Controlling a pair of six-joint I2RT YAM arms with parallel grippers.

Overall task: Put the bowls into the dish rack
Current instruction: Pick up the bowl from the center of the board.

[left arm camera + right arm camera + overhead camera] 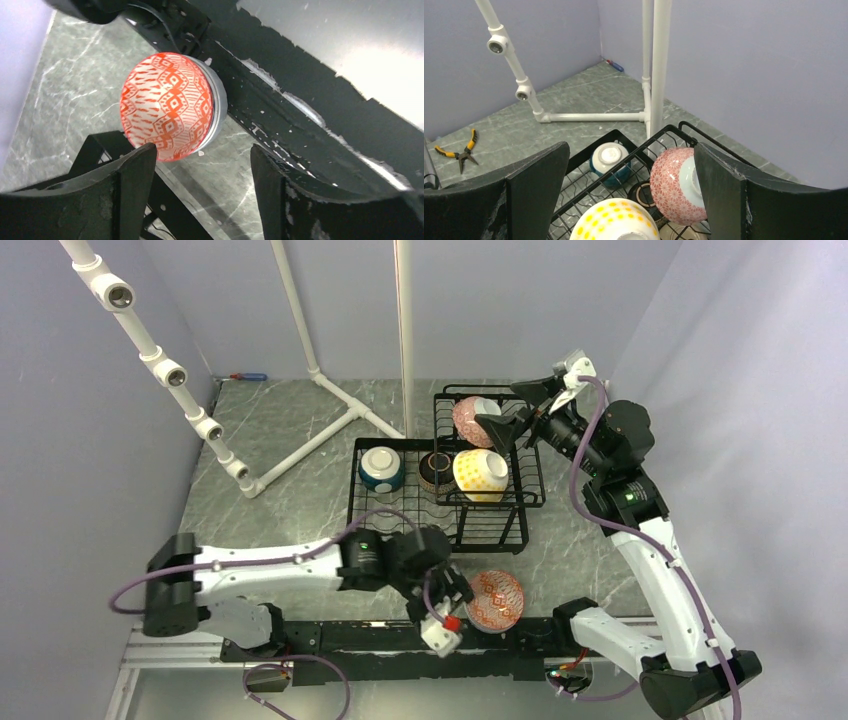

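The left pincer [202, 152] gapes wide and grips nothing. The red-patterned bowl [495, 600] lies on the table at its 3 o'clock; whether they touch is unclear. The right pincer [631, 150] is spread fully and empty above the dish rack [352, 480]. A dark bowl [436, 472] is half hidden beneath the raised basket, which holds a pink bowl [472, 420] and a yellow-dotted bowl [481, 474]. A teal bowl [381, 468] sits in the lower tray.

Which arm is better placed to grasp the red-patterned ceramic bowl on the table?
Left: the open left gripper faces the red-patterned ceramic bowl closely; the right gripper hangs over the black wire dish rack.
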